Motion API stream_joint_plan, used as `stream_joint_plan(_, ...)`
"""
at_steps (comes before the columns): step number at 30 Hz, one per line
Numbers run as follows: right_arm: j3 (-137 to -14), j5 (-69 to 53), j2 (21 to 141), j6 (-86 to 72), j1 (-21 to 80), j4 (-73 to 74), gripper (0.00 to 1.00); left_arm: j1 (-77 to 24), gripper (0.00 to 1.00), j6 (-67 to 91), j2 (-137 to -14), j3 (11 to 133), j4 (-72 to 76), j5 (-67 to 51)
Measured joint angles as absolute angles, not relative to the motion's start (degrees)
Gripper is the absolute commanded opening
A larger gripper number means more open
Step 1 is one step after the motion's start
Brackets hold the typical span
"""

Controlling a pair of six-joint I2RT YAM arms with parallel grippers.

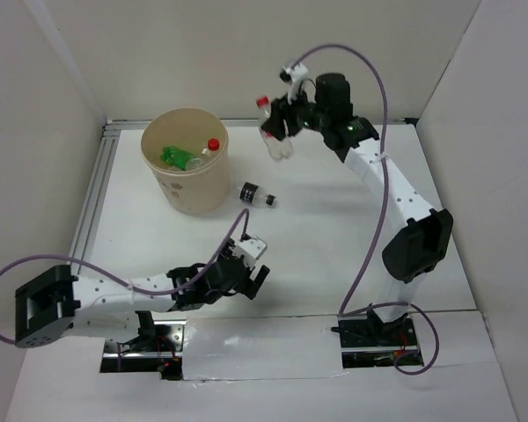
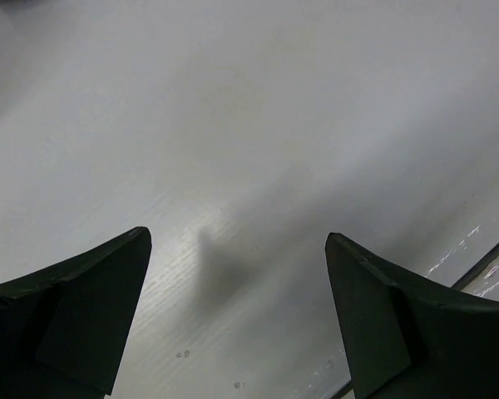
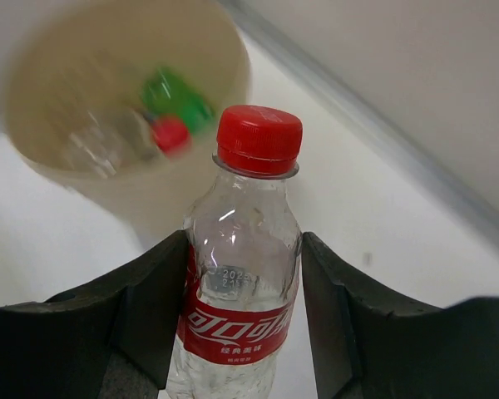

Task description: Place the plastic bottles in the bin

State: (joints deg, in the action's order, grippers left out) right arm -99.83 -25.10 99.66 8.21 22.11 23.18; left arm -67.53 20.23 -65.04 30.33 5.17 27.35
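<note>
A clear plastic bottle [image 3: 241, 274] with a red cap and red label is clamped between the fingers of my right gripper [image 3: 243, 291], held in the air to the right of the bin [image 1: 187, 176]; from above the same bottle [image 1: 275, 132] hangs at the back middle. The tan bin [image 3: 58, 100] holds a green bottle [image 1: 172, 157] and a clear red-capped bottle [image 1: 207, 151]. A dark-labelled bottle [image 1: 257, 195] lies on the table right of the bin. My left gripper [image 1: 246, 280] hovers low over bare table near the front, jaws wide, nothing between them [image 2: 237, 249].
White walls enclose the table on three sides. A metal rail [image 1: 92, 198] runs along the left edge beside the bin. The right arm's cable [image 1: 383, 132] loops above its links. A table seam [image 2: 482, 262] shows near the left gripper.
</note>
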Motion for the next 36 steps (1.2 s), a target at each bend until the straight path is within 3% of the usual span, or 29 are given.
stream_joint_plan(7,-134.3,-29.6,114.4,8.5,34.0,11.0,0.15,-71.7,0.98,27.2,-74.2,30.3,3.9,28.5)
stream_joint_plan(9,-142.3,-30.4,120.6,8.0,36.7,9.8,0.31,-72.2,0.98,30.4,-73.8,30.3,3.7,29.0)
stream_joint_plan(11,-145.7,-30.5,126.0,6.9,38.6,8.2,0.54,-72.4,0.98,33.5,-72.8,30.3,3.6,29.4)
stream_joint_plan(12,-145.9,-30.4,127.9,6.3,39.2,7.9,0.79,-72.6,0.98,34.6,-72.2,30.3,3.4,29.6)
stream_joint_plan(16,-145.3,-28.9,134.7,4.1,39.7,8.2,0.93,-73.0,0.98,38.3,-68.8,30.3,2.6,30.5)
stream_joint_plan(22,-144.1,-27.8,135.8,2.8,38.3,8.1,0.97,-73.4,0.98,41.3,-63.3,30.2,0.1,31.7)
stream_joint_plan(25,-141.6,-28.8,132.7,2.7,35.2,8.2,0.86,-73.5,0.96,43.4,-58.7,29.3,-1.3,32.1)
stream_joint_plan(26,-139.9,-29.3,131.0,2.8,33.5,8.4,0.8,-73.5,0.96,44.0,-56.9,28.7,-1.8,32.4)
stream_joint_plan(28,-136.2,-29.9,127.7,4.3,29.5,9.1,0.58,-73.6,0.95,45.3,-53.4,27.5,-3.3,32.9)
stream_joint_plan(30,-131.4,-30.1,124.1,6.1,25.3,11.1,0.52,-73.8,0.95,46.0,-49.5,26.4,-5.1,33.4)
stream_joint_plan(31,-129.2,-29.9,122.8,7.0,23.5,12.1,0.52,-73.9,0.95,46.7,-47.7,26.0,-5.7,33.6)
stream_joint_plan(36,-116.3,-26.8,118.3,12.7,19.7,18.2,0.82,-74.0,0.95,47.0,-40.8,25.6,-9.1,34.9)
